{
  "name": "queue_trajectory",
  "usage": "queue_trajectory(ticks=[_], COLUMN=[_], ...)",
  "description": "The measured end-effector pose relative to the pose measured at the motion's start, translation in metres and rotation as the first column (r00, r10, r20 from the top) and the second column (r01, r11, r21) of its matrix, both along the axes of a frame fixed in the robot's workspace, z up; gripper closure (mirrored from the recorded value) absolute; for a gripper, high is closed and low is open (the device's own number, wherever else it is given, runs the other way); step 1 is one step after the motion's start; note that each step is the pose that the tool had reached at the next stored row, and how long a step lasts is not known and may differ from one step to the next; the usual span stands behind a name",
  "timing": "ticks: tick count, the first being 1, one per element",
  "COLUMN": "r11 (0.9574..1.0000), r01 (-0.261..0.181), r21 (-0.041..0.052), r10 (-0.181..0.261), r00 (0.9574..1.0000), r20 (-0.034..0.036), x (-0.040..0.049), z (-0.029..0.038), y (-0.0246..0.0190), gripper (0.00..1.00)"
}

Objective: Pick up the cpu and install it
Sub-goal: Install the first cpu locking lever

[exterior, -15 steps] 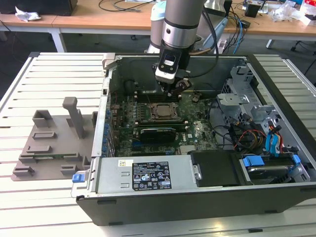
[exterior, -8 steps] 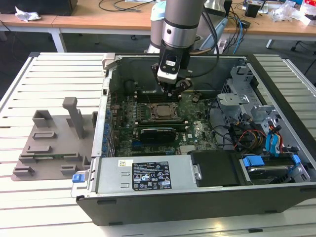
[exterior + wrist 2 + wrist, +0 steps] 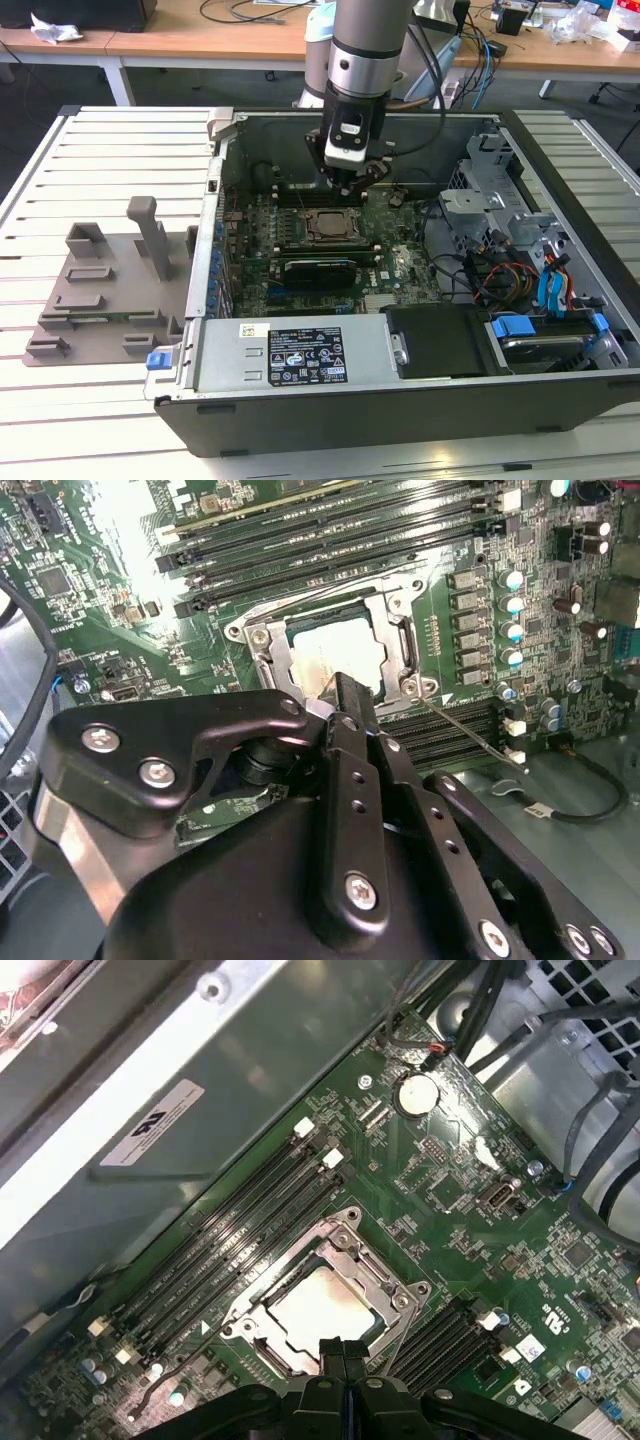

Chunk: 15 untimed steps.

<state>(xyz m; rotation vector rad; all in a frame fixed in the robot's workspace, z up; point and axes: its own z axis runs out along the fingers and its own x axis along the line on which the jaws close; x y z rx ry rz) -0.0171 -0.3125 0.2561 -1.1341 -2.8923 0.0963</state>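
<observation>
While the arm hangs over the open computer case (image 3: 560,330), the gripper (image 3: 352,183) sits low above the middle of the green circuit board (image 3: 400,255), just over the chip socket (image 3: 327,224). In the first wrist view the two black fingers (image 3: 343,1360) stand pressed flat together, with no gap and nothing between them, and their tips point down at the near edge of the socket frame (image 3: 385,1285). The second wrist view shows the same thin finger pair (image 3: 352,705) ending just above the chip.

The cpu (image 3: 322,1308) lies flat inside the socket, seated in the metal frame and apart from the fingertips. It is a small square plate with a pale silvery top that catches the light and reads almost white in both wrist views (image 3: 335,655). Its surface looks smooth and plain, and a thin darker border runs round it where it meets the frame. In the exterior view it shows as a dull grey square (image 3: 327,226), partly under the gripper.

Rows of long dark memory slots (image 3: 240,1230) run along both sides of the socket. A slim metal lever (image 3: 465,730) stretches out from one corner of the frame. On the slatted table at the exterior view's left stands a grey plastic tray (image 3: 110,290) with upright posts, right beside the case.
</observation>
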Motion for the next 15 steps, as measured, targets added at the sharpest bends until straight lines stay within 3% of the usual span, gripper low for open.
queue_trajectory(ticks=[3,6,11,15], r11=[0.9993,0.9959,0.9913,0.9847], r01=[-0.037,-0.09,-0.132,-0.174], r21=[0.0,0.0,-0.0001,-0.0001], r10=[0.037,0.09,0.132,0.174], r00=[0.9993,0.9959,0.9913,0.9847], r20=[0.0,0.0,0.0,0.0], x=[0.0,0.0,0.0,0.0], z=[0.0,0.0,0.0,0.0], y=[0.0,0.0,0.0,0.0], gripper=[0.89,0.89,0.89,0.89])
